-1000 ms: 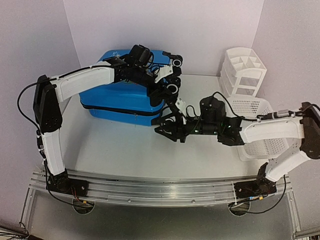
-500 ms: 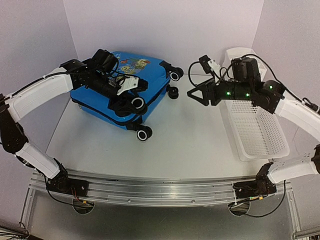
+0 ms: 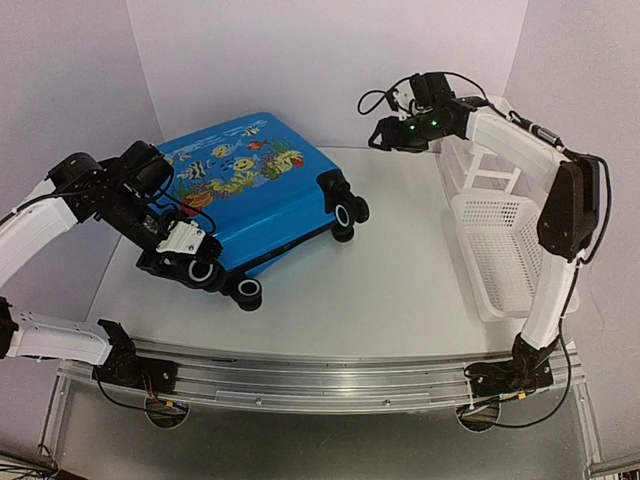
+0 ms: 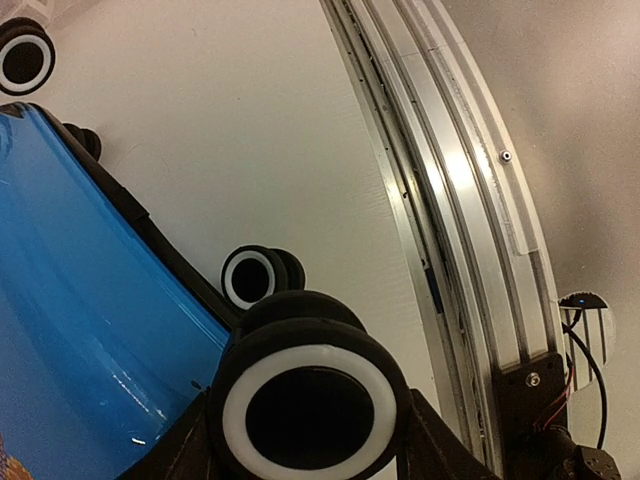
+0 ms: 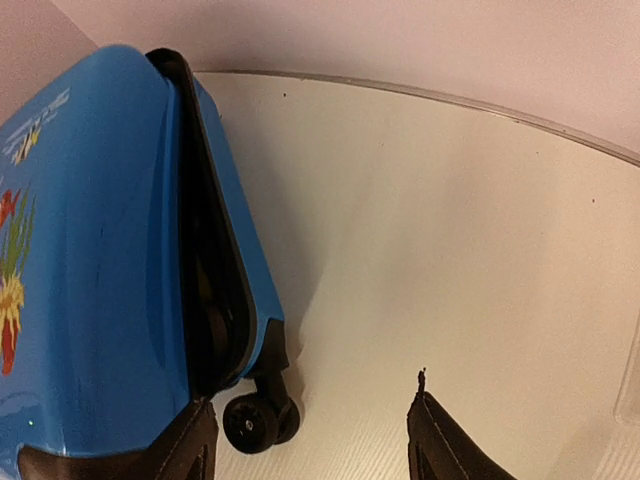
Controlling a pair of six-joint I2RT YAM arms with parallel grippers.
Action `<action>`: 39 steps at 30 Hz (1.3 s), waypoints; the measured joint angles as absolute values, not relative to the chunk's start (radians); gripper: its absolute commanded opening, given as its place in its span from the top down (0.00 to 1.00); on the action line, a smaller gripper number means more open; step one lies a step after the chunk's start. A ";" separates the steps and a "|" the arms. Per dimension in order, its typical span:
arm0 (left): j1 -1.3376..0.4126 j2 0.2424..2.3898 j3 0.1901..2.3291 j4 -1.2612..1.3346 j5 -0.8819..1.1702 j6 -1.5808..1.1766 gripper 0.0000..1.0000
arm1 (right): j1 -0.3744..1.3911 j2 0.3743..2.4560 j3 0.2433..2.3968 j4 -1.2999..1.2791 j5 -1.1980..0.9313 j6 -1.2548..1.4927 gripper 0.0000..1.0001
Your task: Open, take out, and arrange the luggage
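left hand: clenching round a wheel of the luggage, the wheel sitting squarely between both fingers in the wrist view.
luggage: lying on the far-left part of the surface, fish-print lid facing up, wheels pointing toward the near edge and the middle; no longer standing on its side as a second ago, now swung round and laid flat.
meaning for the task: likely setting up the opening step; lid not lifted yet, a dark gap showing along the black zip band, nothing taken out.
right hand: hanging released and empty, high near the far-right corner, having pulled away from the luggage.
around: white basket lying along the right edge, white organiser standing behind it.
in the way: only the left hand's own hold, probably pinning the wheel end.
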State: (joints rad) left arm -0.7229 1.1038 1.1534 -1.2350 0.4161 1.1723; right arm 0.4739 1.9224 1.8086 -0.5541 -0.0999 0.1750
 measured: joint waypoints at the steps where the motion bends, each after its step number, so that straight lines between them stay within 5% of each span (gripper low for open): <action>1: -0.725 1.093 1.150 -1.243 0.406 1.176 0.38 | 0.470 1.953 1.847 -0.563 -0.101 0.190 0.47; 5: -0.730 1.088 1.160 -1.261 0.389 1.155 0.16 | 0.471 2.071 1.987 -0.596 -0.118 0.264 0.52; 10: -0.718 1.103 1.273 -1.234 0.385 1.039 0.10 | 0.472 2.218 2.105 -0.609 -0.164 0.368 0.56; 13: -0.637 1.129 1.374 -1.165 0.393 0.932 0.14 | 0.473 2.302 2.160 -0.619 -0.206 0.422 0.58; 19: -0.316 1.286 1.561 -1.040 0.332 0.778 0.36 | 0.476 2.450 2.259 -0.619 -0.294 0.489 0.59; 26: -0.023 1.395 1.535 -0.966 0.126 0.755 0.44 | 0.496 2.526 2.267 -0.585 -0.336 0.524 0.60; 31: 0.167 1.387 1.486 -0.923 0.032 0.754 0.45 | 0.496 2.539 2.270 -0.559 -0.347 0.525 0.60; 39: 0.176 1.397 1.186 -0.830 -0.053 0.786 0.38 | 0.495 2.518 2.155 -0.392 -0.377 0.546 0.60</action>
State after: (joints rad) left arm 0.1757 1.3969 1.1861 -0.8305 -0.0532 0.7860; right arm 0.4953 2.5177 2.1554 -0.3915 -0.3772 0.5460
